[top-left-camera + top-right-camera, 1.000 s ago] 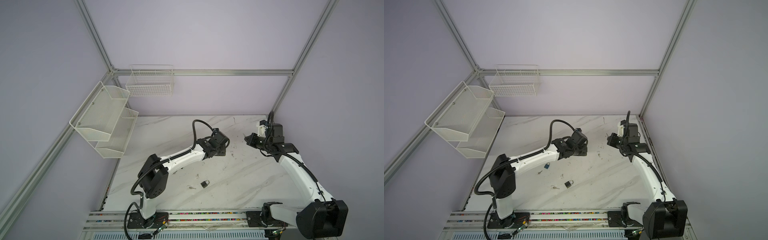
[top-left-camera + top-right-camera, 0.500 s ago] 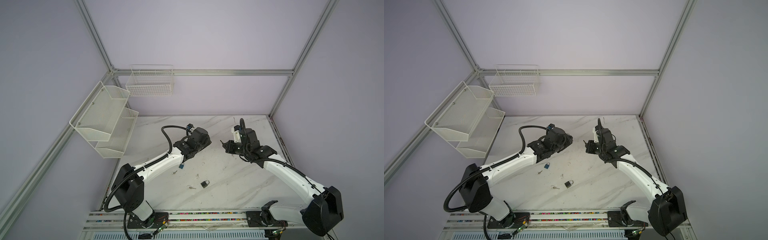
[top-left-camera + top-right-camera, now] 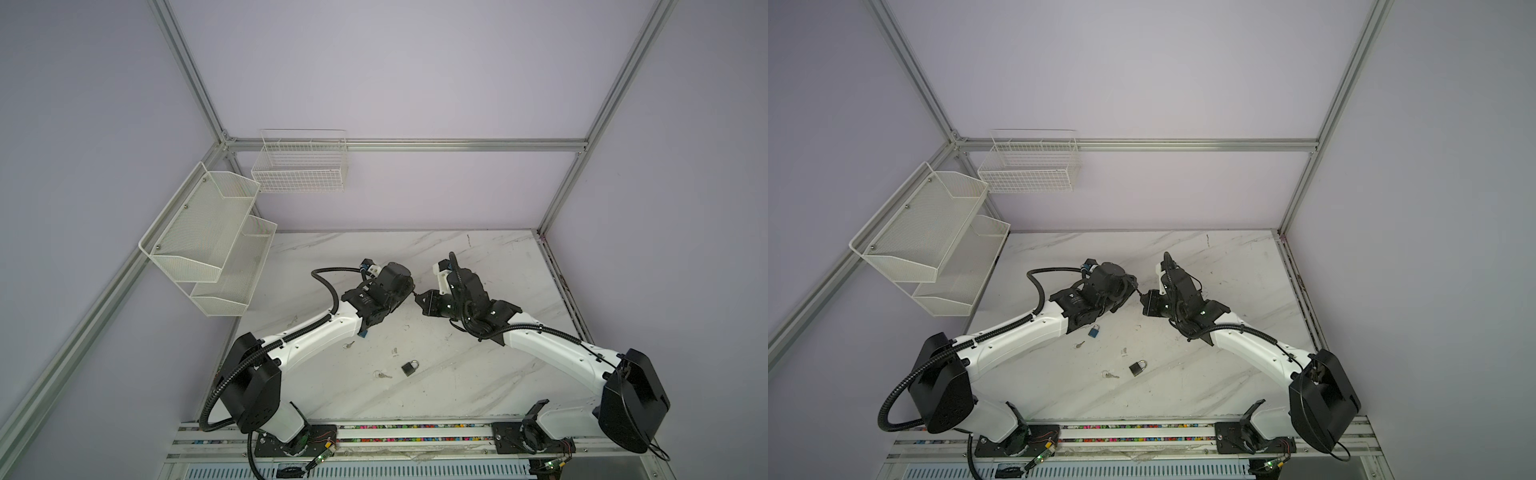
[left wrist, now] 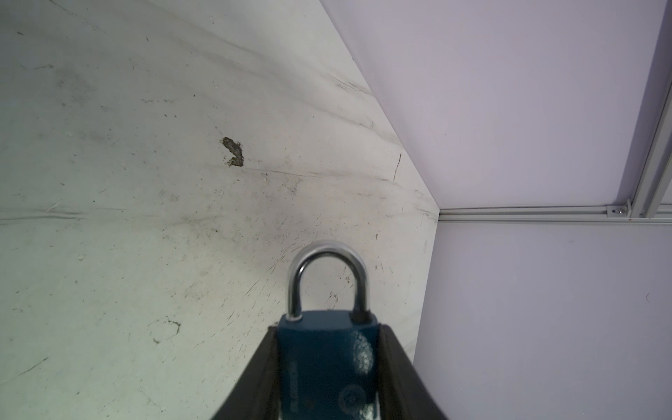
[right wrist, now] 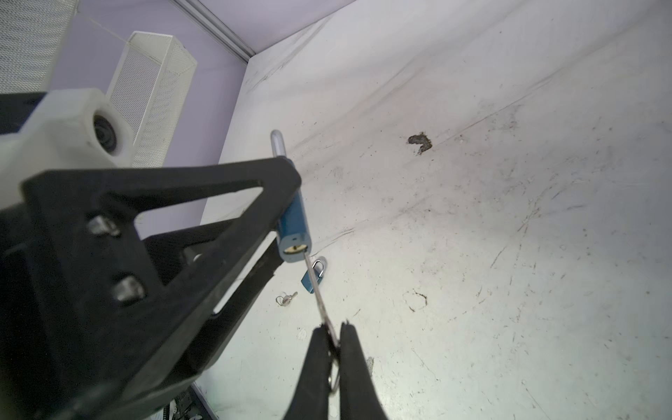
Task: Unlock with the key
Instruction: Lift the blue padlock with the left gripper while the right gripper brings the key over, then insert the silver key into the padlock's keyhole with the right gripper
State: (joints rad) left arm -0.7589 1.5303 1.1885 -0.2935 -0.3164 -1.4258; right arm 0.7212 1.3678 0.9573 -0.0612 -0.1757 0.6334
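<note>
A blue padlock [image 4: 327, 363] with a silver shackle [image 4: 327, 276] is held above the table, and my left gripper [image 4: 329, 329] is shut on its body. In the right wrist view the padlock [image 5: 294, 225] shows its bottom face with a brass keyhole [image 5: 295, 249]. My right gripper [image 5: 332, 327] is shut on a silver key [image 5: 318, 291]. The key's tip meets that bottom face right by the keyhole; I cannot tell whether it is inside. In both top views the left gripper [image 3: 409, 291] [image 3: 1133, 291] and right gripper [image 3: 419, 297] [image 3: 1144, 299] meet at mid-table.
On the marble table lie a second blue padlock [image 3: 1094, 331], a black padlock [image 3: 409, 368] and two loose keys [image 3: 1079, 344] [image 3: 1109, 375]. A white mesh shelf [image 3: 208, 245] and a wire basket [image 3: 299, 166] hang on the left and back walls.
My right gripper has moved left with the key until it reaches the padlock. The left gripper has shifted a little left with the padlock. Both grips are unchanged.
</note>
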